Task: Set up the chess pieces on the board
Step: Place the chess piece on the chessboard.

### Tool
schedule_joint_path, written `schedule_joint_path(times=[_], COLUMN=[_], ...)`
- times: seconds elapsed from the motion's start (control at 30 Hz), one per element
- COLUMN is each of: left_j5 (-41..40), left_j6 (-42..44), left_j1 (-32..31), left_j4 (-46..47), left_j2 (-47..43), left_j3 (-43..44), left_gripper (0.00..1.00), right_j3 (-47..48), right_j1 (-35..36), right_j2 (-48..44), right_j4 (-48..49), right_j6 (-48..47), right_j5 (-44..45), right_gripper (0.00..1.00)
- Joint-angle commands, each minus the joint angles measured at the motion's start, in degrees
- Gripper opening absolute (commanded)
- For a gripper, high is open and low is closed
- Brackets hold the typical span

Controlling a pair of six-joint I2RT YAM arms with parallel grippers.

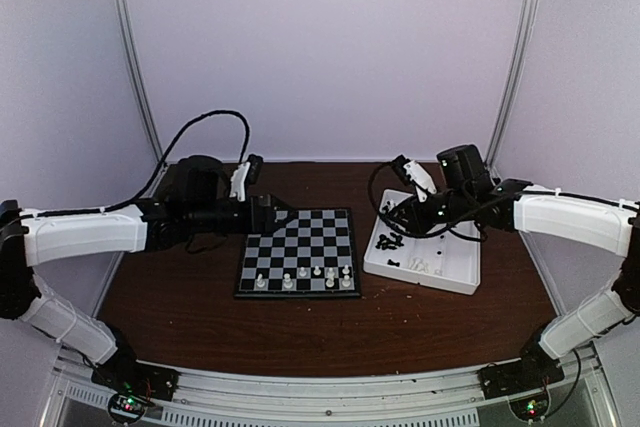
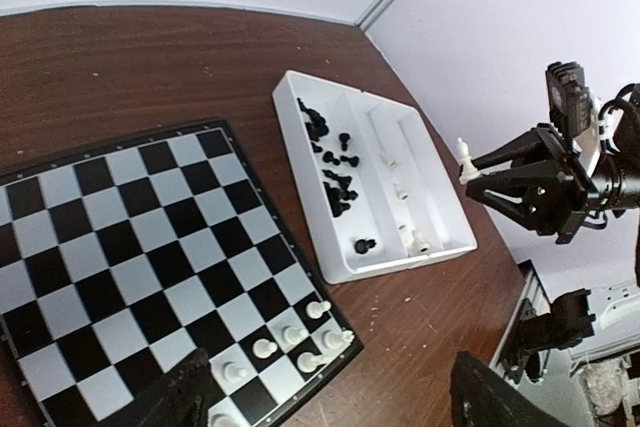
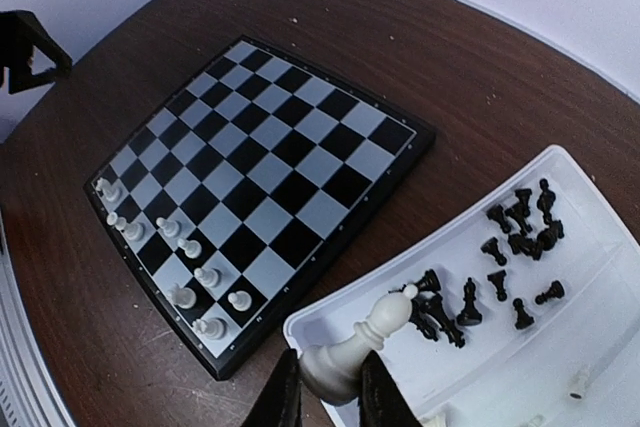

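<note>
The left gripper [image 1: 283, 215] hovers by the far left corner of the board [image 1: 300, 247] with its jaws spread wide and nothing between them. It is about to take a white piece from the right gripper, as far as I can judge.

On the board, several white pieces [image 3: 170, 257] stand in the two rows nearest the arms; the other squares are bare.

To the right of the board, on the brown table [image 1: 180, 307], sits the white divided tray [image 1: 462, 285]. It holds a heap of black pieces [image 3: 510, 237] in one compartment and a few white ones in another.

The right gripper [image 3: 330, 379] is nearly closed on a single white piece [image 3: 362, 339], a bishop by its knobbed head. The fingers pinch its base and the head juts out past the fingertips. The piece hangs above the tray's corner nearest the board, clear of the pieces below.

So the step in hand looks like carrying this piece from tray to board. The next move calls for a swing left over the tray rim, then a handover in the air to the left gripper.
</note>
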Motion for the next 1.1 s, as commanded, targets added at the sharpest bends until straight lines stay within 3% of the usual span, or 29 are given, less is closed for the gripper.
schedule_joint_path(times=[0.0, 0.27, 0.57, 0.73, 1.07], left_j5=[7.26, 14.11, 19.82, 20.93, 20.80], left_j6=[-7.02, -18.36, -25.67, -25.36, -25.62], left_j1=[-1.21, -1.37, -2.11, -2.68, -3.88], left_j4=[8.02, 22.89, 28.92, 27.60, 24.13], left_j2=[5.96, 14.70, 22.32, 23.74, 24.29], left_j3=[4.50, 6.64, 10.89, 12.62, 13.08], left_gripper=[0.82, 0.78, 0.70, 0.60, 0.57], right_j3=[-0.91, -1.56, 0.67, 1.51, 2.43], right_j1=[2.62, 6.89, 9.91, 11.10, 12.47], right_j2=[-0.91, 0.80, 4.27, 5.35, 5.44], right_j4=[9.44, 13.81, 12.88, 12.26, 11.39], right_j6=[-0.60, -0.74, -3.30, -3.57, -3.78], right_j5=[-4.82, -6.80, -8.94, -9.38, -9.10], right_gripper=[0.19, 0.19, 0.19, 0.19, 0.19])
